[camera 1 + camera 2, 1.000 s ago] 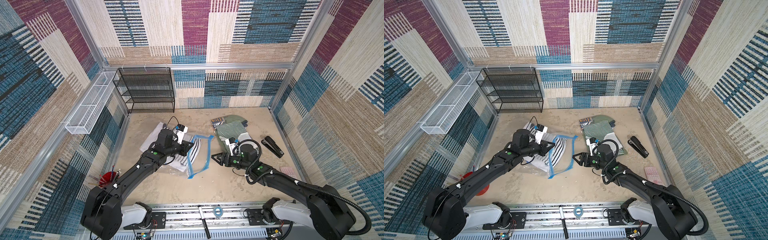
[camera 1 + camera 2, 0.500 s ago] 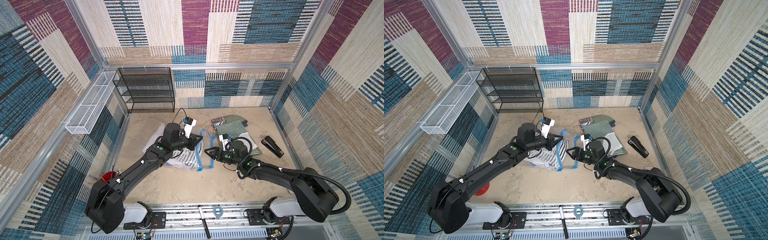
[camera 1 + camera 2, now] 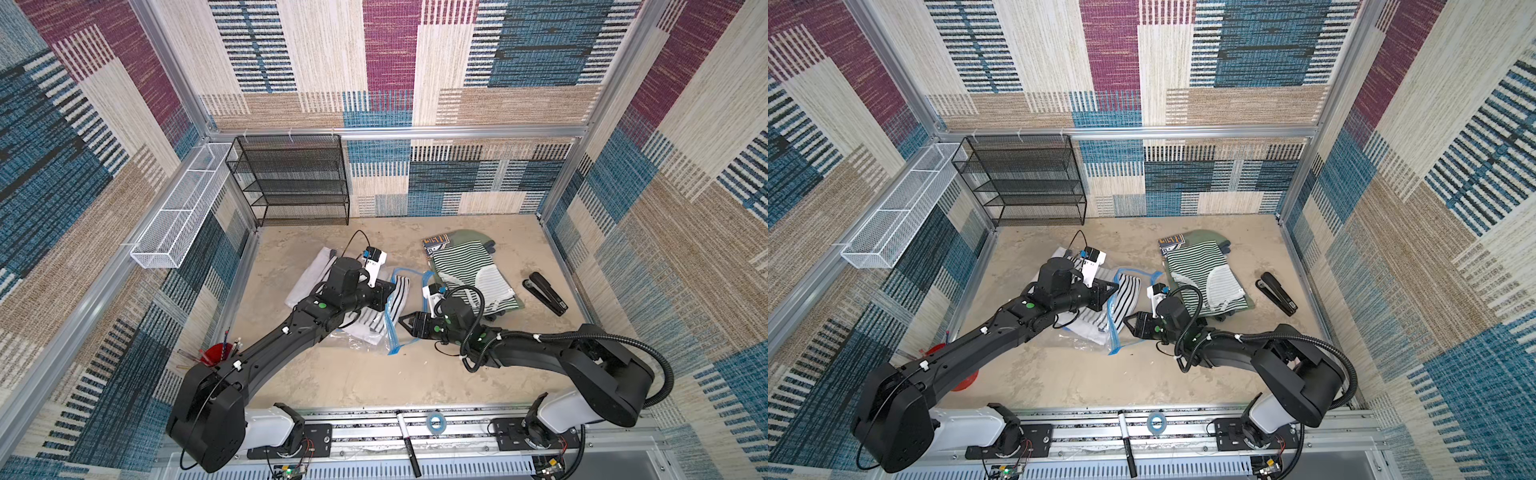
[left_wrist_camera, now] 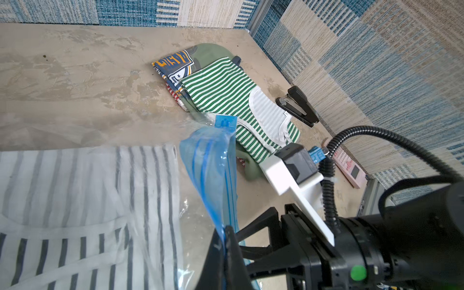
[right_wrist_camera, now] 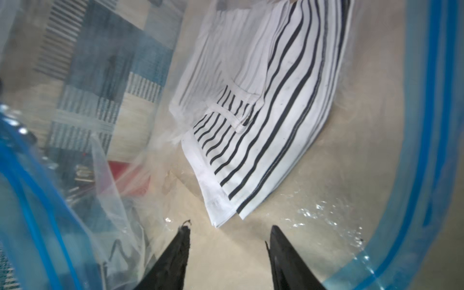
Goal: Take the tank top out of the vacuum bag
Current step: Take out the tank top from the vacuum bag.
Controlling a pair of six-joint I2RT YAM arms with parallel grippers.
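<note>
Large clear crinkly plastic vacuum bag (image 3: 362, 337) with blue zip strip lay on the beige table (image 3: 353, 376) between both arms, mouth toward the right arm. Folded white dark-striped tank top (image 5: 263, 120) sat inside it. Left gripper (image 4: 228, 247) was clamped on the bag's blue zip edge, holding it raised. Right gripper (image 5: 229, 226) had jaws apart, empty, at the bag mouth, just short of the tank top.

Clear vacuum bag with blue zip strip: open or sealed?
Open. The left gripper pinches one blue lip of the clear vacuum bag; the right wrist view looks through its mouth at the white black-striped tank top inside.
</note>
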